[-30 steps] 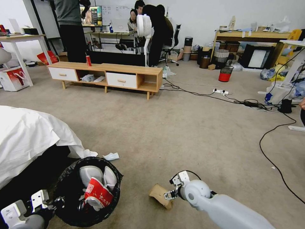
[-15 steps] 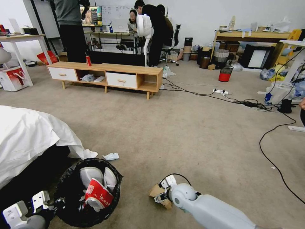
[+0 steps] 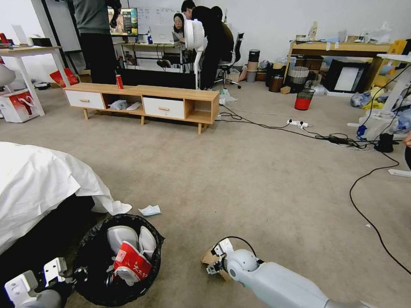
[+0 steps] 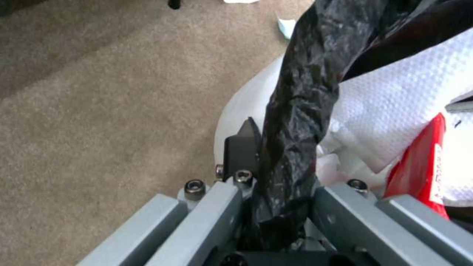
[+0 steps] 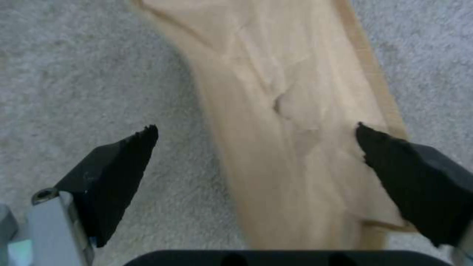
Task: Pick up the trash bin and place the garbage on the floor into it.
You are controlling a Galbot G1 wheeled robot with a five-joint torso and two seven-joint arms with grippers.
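Black pads of the right tool point(image 5: 256, 155) stand wide apart, hovering low over the tan cardboard piece point(image 5: 291, 122) with nothing yet held. The cardboard lies flat on the floor point(image 3: 257, 179), directly under the tool. Its long axis runs away from the wrist, between the pads, so the fingers straddle its width; one pad sits over its edge, the other over bare carpet beside it. I judge a short drop and a squeeze across the narrow side would take it. The left tool point(image 4: 276, 192) is clamped on the rim of the trash bin point(image 3: 117, 259) through its black liner, holding it well to the left of the cardboard. A red snack bag point(image 3: 130, 261) inside carries white characters too small to read.
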